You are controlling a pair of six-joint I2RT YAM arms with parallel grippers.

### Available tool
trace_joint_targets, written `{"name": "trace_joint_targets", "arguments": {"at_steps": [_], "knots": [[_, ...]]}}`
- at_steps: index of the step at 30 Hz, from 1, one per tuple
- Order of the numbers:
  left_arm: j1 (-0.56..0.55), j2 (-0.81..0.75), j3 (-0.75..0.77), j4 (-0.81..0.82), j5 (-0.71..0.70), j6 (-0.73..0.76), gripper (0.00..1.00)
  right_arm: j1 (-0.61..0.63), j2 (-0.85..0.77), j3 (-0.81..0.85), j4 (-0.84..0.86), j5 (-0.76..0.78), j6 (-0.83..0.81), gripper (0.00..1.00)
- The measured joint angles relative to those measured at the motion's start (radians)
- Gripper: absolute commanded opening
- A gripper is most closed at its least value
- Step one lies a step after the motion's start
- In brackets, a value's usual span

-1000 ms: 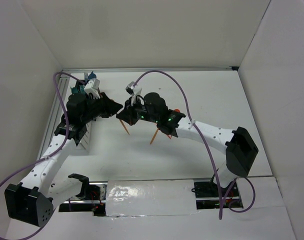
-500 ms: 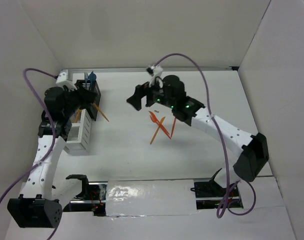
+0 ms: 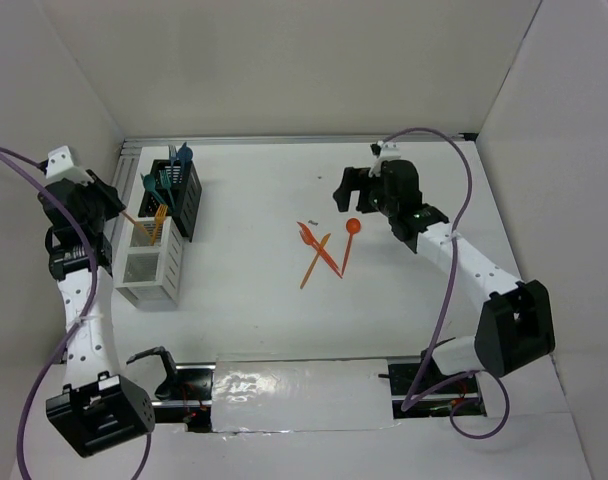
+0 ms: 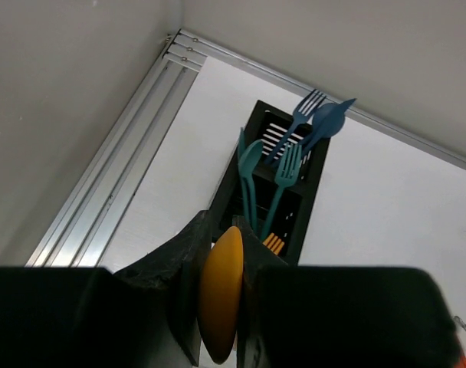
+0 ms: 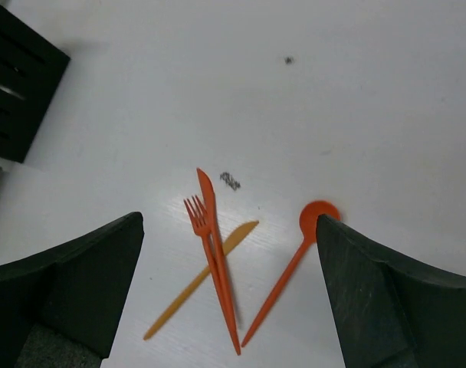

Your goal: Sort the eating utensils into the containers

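The overhead camera sits high behind the arm bases at 6 o'clock and takes in the whole surface [image 3: 254, 300]. The left wrist camera looks past its fingers [image 4: 183, 284] toward the black bin [image 4: 302, 222], close by at 10 o'clock. The right wrist camera faces down at a slant on the orange utensils [image 5: 218, 261] mid-surface, with the bin's corner at its 10 o'clock edge. The overhead view shows both.

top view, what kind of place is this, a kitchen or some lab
Most likely a robot test cell, not a kitchen: plain white walls box in a white table, two robot arms stand at its near edge, and orange plastic utensils lie near a row of small bins.
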Motion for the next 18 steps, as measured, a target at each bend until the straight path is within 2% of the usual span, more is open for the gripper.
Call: {"name": "trace_joint_targets", "arguments": {"at_steps": [5,15,18], "knots": [[0.019,0.020,-0.085,0.119,0.006,0.024,0.13,0.000,0.032,-0.079,0.005,-0.019,-0.029,1.00],[0.020,0.074,-0.187,0.352,0.095,0.147,0.14,0.004,0.105,-0.099,0.057,-0.079,-0.073,0.99],[0.020,0.093,-0.207,0.370,0.127,0.170,0.14,0.010,0.128,-0.103,0.059,-0.090,-0.080,0.97]]}}
